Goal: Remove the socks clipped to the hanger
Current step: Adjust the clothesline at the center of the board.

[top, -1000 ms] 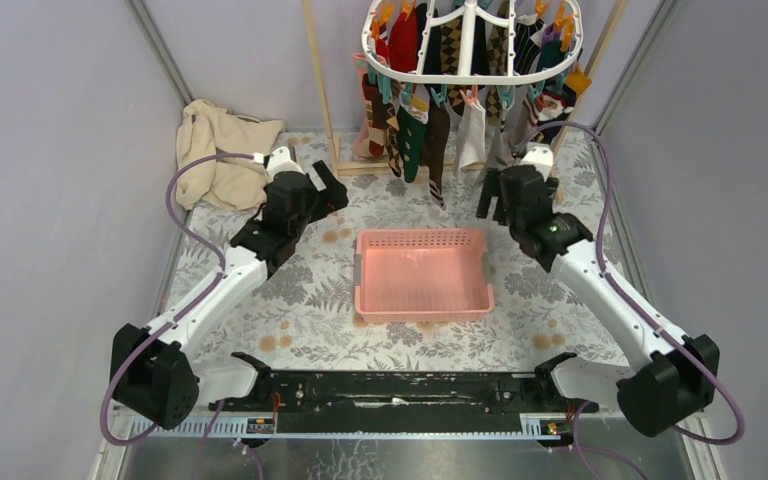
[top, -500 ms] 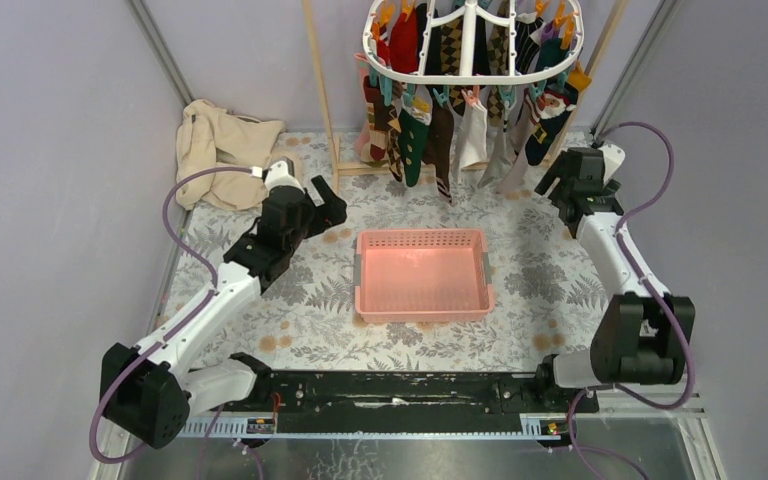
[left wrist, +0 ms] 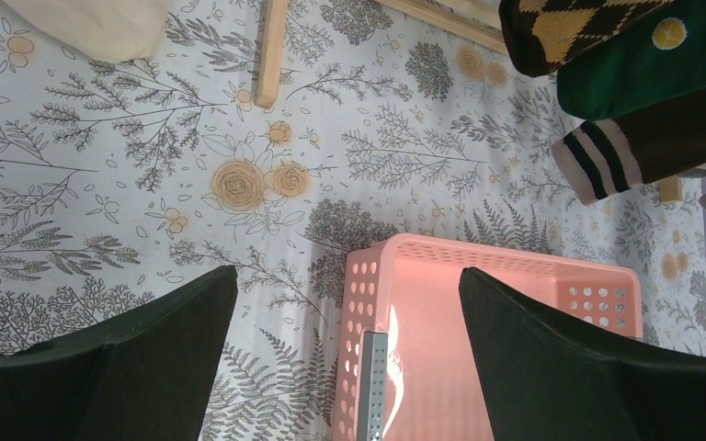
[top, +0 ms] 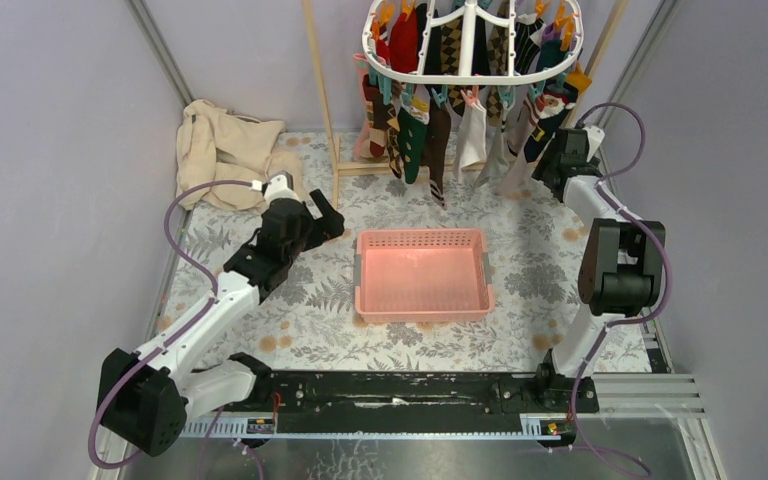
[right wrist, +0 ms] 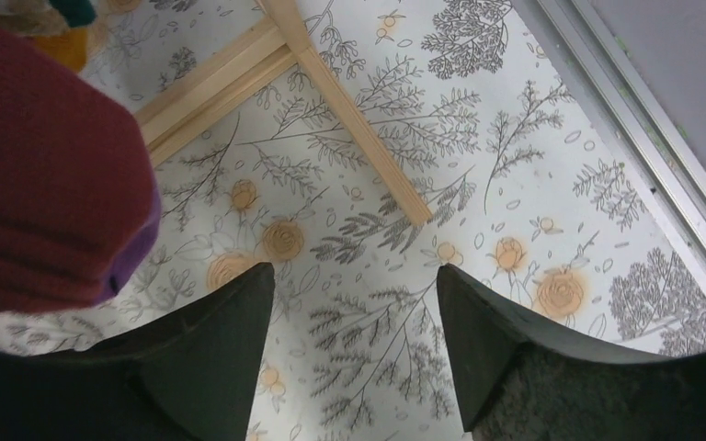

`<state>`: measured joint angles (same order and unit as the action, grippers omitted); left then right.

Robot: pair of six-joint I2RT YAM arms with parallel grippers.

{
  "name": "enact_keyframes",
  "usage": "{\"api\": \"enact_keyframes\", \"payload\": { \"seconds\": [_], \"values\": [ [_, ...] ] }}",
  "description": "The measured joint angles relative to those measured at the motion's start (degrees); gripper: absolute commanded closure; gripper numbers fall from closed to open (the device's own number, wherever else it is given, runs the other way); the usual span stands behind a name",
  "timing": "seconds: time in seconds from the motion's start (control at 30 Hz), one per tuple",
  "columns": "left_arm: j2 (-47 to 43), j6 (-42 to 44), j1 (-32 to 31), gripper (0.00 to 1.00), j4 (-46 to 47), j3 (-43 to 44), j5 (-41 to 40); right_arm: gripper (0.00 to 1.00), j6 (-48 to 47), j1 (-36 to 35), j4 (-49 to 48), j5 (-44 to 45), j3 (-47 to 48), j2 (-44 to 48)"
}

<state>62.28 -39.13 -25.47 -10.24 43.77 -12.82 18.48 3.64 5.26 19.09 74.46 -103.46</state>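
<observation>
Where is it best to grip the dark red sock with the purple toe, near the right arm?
Take the dark red sock at its lower end, just above the purple toe, moving the right fingers sideways toward it. That end probably hangs free under the hanger and lies beside the open fingers.

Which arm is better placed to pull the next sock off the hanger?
Right. The right gripper is raised beside the socks at the hanger's right end, a dark red sock next to its open jaws. The left gripper is held high by the pink basket, socks only at its view's edge.
</observation>
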Motion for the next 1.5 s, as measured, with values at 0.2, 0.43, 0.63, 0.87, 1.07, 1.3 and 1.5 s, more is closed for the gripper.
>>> {"api": "enact_keyframes", "payload": {
  "seconds": [0.2,0.43,0.63,0.87,1.07,1.3,1.5],
  "values": [
    [-0.1,0.1,0.0,0.01,0.1,-0.5,0.0,0.33,-4.4,0.0,-0.9,1.0,3.0,-6.8],
    [-0.1,0.1,0.0,0.01,0.1,-0.5,0.0,0.33,-6.8,0.2,-0.9,1.4,3.2,-11.6],
    [-0.5,0.1,0.0,0.01,0.1,-0.9,0.0,0.32,-7.8,0.3,-0.9,2.8,4.1,-13.9],
    [-1.8,0.1,0.0,0.01,0.1,-1.4,0.0,0.31,-9.3,0.5,-2.2,5.6,5.2,-14.6],
    [-2.1,0.1,0.0,0.01,0.1,-2.0,0.0,0.31,-10.3,0.9,-2.8,5.7,9.1,-18.6],
    [-2.1,0.1,0.0,0.01,0.0,-2.5,0.0,0.33,-10.7,1.7,-1.2,3.6,12.3,-21.2],
    [-2.8,0.1,0.0,0.01,-0.1,-2.7,0.0,0.46,-10.8,2.2,-0.3,1.2,12.9,-21.4]
  ]
}}
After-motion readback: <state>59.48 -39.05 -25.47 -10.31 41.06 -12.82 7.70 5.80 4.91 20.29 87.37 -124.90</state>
